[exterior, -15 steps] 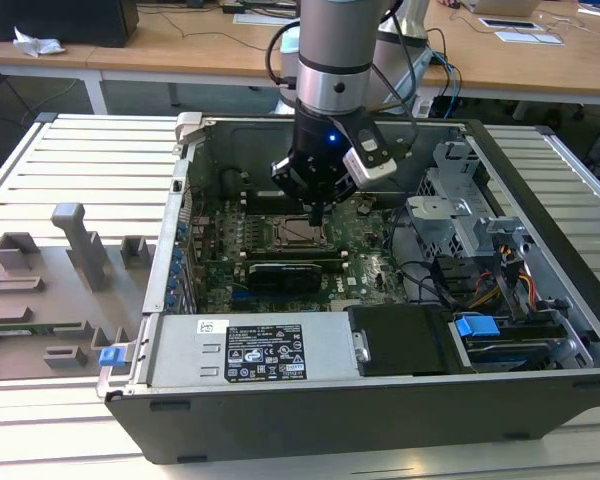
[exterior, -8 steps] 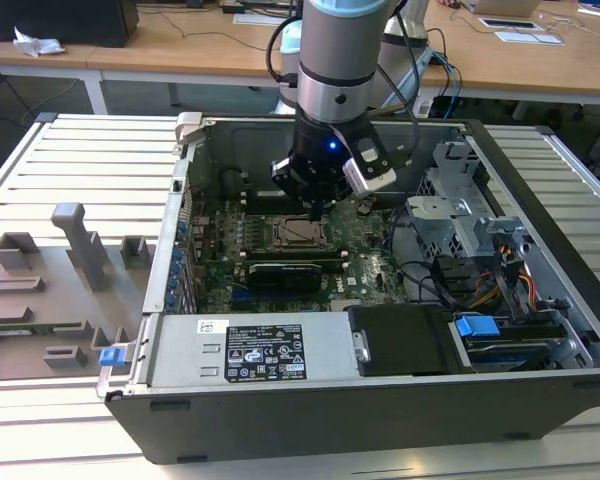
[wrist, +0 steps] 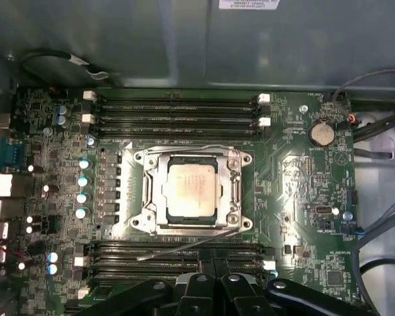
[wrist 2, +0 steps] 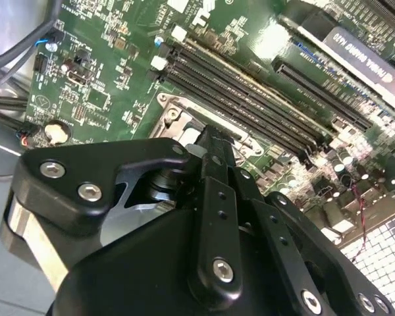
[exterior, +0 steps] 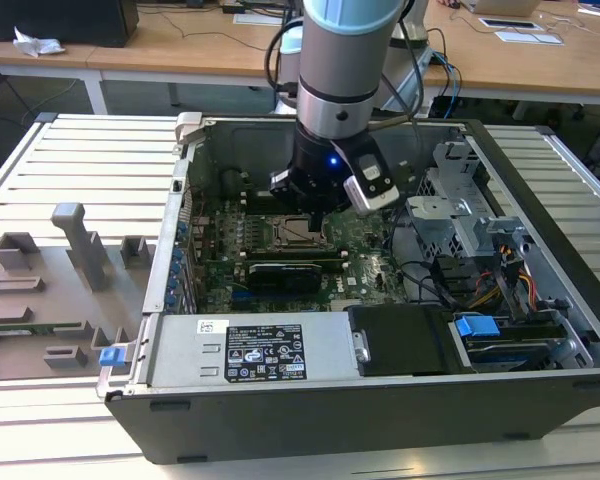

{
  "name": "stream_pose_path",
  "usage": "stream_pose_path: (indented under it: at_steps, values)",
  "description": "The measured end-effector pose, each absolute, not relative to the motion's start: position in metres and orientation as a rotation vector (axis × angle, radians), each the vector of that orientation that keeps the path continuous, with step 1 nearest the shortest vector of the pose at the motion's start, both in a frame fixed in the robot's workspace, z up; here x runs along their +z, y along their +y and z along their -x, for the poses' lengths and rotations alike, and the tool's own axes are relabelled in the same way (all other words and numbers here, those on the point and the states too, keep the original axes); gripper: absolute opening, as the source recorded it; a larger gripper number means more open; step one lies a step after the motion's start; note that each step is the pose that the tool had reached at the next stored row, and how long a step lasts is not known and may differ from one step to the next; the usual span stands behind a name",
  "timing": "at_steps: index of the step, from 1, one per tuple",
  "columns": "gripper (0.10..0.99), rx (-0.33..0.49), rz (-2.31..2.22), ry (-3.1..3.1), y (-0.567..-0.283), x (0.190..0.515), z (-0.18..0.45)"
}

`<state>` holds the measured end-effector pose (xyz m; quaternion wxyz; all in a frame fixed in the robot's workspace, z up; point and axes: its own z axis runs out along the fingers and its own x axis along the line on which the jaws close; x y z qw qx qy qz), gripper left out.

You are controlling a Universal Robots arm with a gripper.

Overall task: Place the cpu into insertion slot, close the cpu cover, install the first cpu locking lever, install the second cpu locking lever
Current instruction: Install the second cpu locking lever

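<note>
The cpu [wrist: 191,191] sits in the insertion slot [wrist: 159,209] with the cpu cover [wrist: 153,191] down over it, gripper [wrist: 210,260] hovering just beside, fingers pinched together, holding nothing.

Computer case [exterior: 310,420]: open, dark grey, lying on a slatted pale bench [exterior: 70,160].
Motherboard [wrist: 296,178]: green, with long black memory slots [wrist: 178,112] in rows on two sides of its centre.
Coin battery [wrist: 320,133]: round, silver, near one board corner.
Power supply [exterior: 250,350]: grey box with a white label, along the case's near wall.
Grey fixture [exterior: 50,290]: moulded holder plate at the exterior view's left.
Blue clip [exterior: 477,326]: on the drive bay at the exterior view's right.
Wooden desk [exterior: 180,45]: behind the case.
</note>
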<state>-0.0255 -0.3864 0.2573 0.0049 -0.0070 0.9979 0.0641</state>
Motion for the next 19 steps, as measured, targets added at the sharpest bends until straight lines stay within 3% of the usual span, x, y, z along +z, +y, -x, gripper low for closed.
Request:
stream_pose_path:
  at_steps: [19]
  values:
    - [0.106,0.206,0.022,3.125,-0.386,0.217,0.061]
